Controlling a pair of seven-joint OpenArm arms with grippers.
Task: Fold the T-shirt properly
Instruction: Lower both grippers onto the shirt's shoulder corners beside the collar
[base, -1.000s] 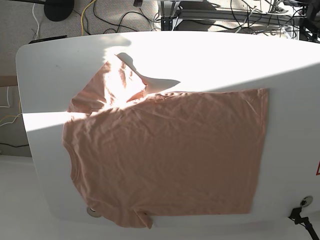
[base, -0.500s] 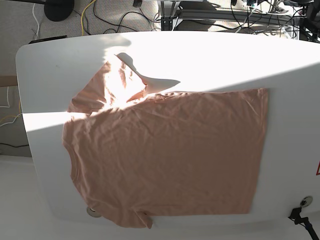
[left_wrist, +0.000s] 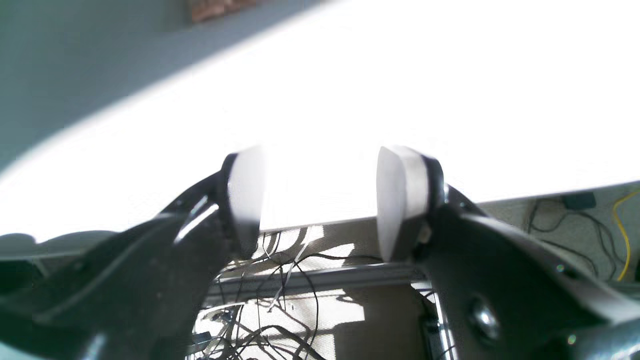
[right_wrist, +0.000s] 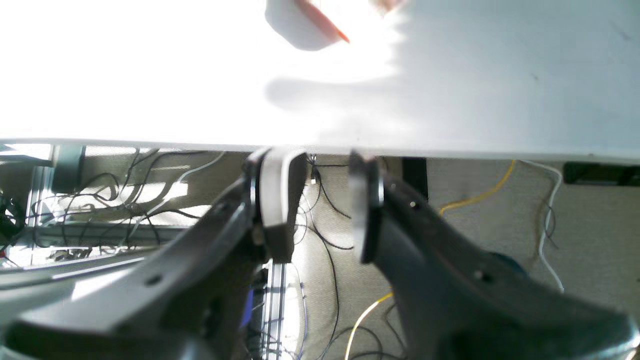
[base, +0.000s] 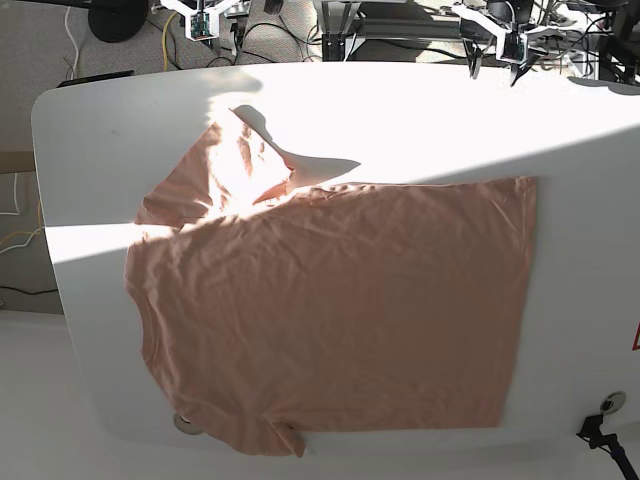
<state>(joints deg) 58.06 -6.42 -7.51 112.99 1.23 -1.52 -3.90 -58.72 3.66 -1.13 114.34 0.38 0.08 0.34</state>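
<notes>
The salmon-pink T-shirt (base: 330, 310) lies spread flat on the white table (base: 90, 130), neckline to the left, hem to the right. Its far sleeve (base: 225, 165) is partly folded and stands up a little, casting a shadow. In the right wrist view only a bright corner of the T-shirt (right_wrist: 327, 25) shows at the top. My left gripper (base: 494, 62) hovers open over the table's far edge at the right, well clear of the shirt; its pads (left_wrist: 400, 200) hold nothing. My right gripper (base: 207, 20) hangs open beyond the far edge at the left, with an empty gap between its fingers (right_wrist: 275, 200).
Cables (right_wrist: 325, 240) and a metal frame (base: 420, 25) lie on the floor past the table's far edge. A round fitting (base: 185, 423) sits at the near edge by the shirt's collar. A black clamp (base: 598, 434) sticks out at the near right corner.
Both grippers have come into the base view at the table's far edge; earlier neither showed. The T-shirt has not moved.
</notes>
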